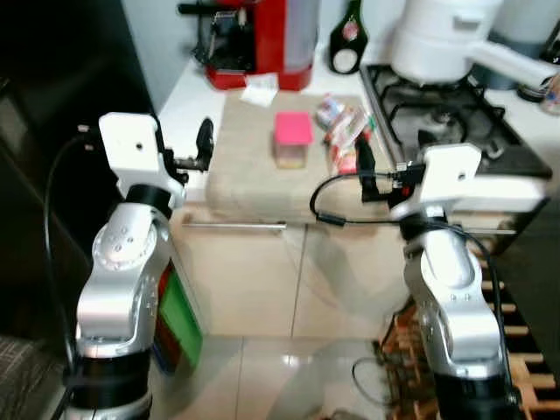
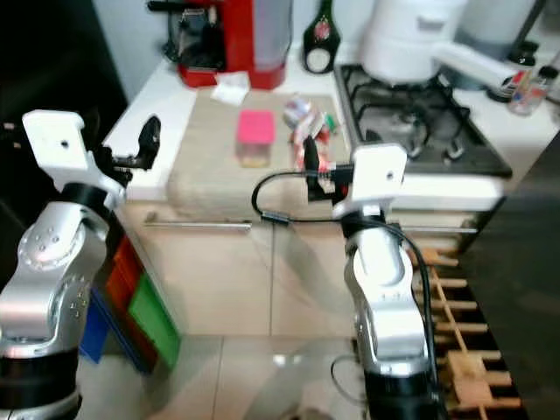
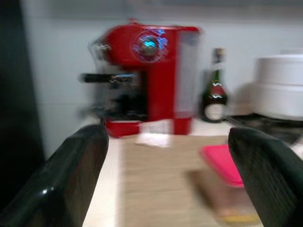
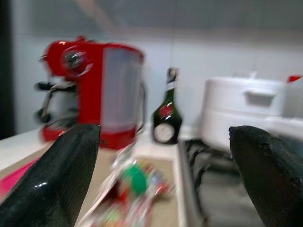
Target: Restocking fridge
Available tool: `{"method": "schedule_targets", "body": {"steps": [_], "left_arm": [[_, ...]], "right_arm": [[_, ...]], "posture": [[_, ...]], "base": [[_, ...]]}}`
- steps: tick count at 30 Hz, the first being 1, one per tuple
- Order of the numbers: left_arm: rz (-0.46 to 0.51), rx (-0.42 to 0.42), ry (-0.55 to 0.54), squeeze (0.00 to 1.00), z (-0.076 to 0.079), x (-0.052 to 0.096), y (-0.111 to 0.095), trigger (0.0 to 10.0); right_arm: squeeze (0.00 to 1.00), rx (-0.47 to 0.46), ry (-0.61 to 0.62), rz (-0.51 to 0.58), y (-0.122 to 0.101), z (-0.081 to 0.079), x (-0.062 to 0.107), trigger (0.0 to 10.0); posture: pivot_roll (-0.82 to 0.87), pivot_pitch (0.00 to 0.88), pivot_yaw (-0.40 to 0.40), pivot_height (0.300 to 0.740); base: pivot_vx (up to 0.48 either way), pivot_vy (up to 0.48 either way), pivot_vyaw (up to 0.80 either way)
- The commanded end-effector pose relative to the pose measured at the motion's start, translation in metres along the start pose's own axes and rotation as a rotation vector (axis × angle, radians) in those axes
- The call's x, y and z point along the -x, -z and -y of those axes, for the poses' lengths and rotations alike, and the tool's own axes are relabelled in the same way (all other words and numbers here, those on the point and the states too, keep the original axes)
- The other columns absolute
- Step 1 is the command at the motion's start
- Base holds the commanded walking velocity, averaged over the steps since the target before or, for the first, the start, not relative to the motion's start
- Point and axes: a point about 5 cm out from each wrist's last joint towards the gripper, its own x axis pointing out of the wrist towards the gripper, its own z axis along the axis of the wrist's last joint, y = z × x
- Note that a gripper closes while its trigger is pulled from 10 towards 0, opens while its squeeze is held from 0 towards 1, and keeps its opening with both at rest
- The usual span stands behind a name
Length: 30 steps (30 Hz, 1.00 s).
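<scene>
A container with a pink lid (image 1: 292,137) stands on a tan mat (image 1: 245,166) on the counter. Beside it, toward the stove, lie several colourful snack packets (image 1: 344,129). My left gripper (image 1: 203,144) is open at the mat's left edge, well above the counter top and holding nothing. My right gripper (image 1: 363,164) is open over the mat's front right corner, just in front of the packets. The left wrist view has the pink lid (image 3: 220,163) ahead between the fingers. Blurred packets (image 4: 135,194) lie ahead in the right wrist view.
A red coffee machine (image 1: 254,39), a dark bottle (image 1: 348,39) and a white pot (image 1: 437,35) stand at the back. The gas stove (image 1: 446,114) is on the right. A tall dark surface (image 1: 52,131) rises at the left. Cabinet doors (image 1: 262,271) are below the counter.
</scene>
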Motion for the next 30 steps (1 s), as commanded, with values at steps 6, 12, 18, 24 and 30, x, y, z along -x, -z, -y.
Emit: {"method": "schedule_targets", "body": {"steps": [6, 12, 18, 24, 30], "left_arm": [[0.058, -0.007, -0.039, 0.0, -0.008, -0.009, -0.012, 10.0], [0.055, -0.003, -0.026, 0.0, -0.006, -0.01, -0.012, 10.0], [0.049, 0.001, -0.024, 0.0, -0.007, -0.01, -0.011, 10.0], [0.045, 0.002, -0.013, 0.0, -0.006, -0.011, -0.011, 10.0], [0.041, 0.003, -0.011, 0.0, -0.005, -0.011, -0.01, 10.0]], "right_arm": [[0.0, -0.023, -0.036, 0.137, -0.047, -0.007, -0.044, 10.0], [0.0, -0.164, -0.02, -0.005, -0.038, -0.002, -0.064, 10.0], [0.0, -0.126, 0.089, -0.086, -0.035, 0.017, -0.074, 10.0], [0.0, -0.112, 0.127, -0.211, -0.017, 0.026, -0.071, 10.0], [0.0, -0.092, 0.123, -0.287, -0.009, 0.024, -0.062, 10.0]], "posture": [[0.02, 0.0, 0.029, 0.74], [0.02, 0.0, 0.026, 0.74], [0.03, 0.0, 0.028, 0.74], [0.02, 0.0, 0.03, 0.74], [0.02, 0.0, 0.023, 0.74]], "base": [[0.069, 0.0, 0.0], [0.0, 0.0, 0.0], [0.0, 0.0, 0.0], [0.0, 0.0, 0.0], [0.0, 0.0, 0.0]]}}
